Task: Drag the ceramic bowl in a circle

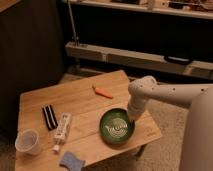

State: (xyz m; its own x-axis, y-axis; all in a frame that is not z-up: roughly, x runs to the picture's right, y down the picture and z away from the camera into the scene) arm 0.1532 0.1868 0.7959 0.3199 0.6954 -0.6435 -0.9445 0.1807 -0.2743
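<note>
A green ceramic bowl [116,127] with pale rings inside sits on the wooden table [75,97] near its right front corner. My white arm reaches in from the right. My gripper [133,118] is at the bowl's right rim, pointing down onto it.
An orange carrot [103,92] lies behind the bowl. A black-and-white striped item [49,117], a white tube [62,131], a clear plastic cup [27,142] and a blue sponge [71,159] lie on the left half. The table's right edge is close to the bowl.
</note>
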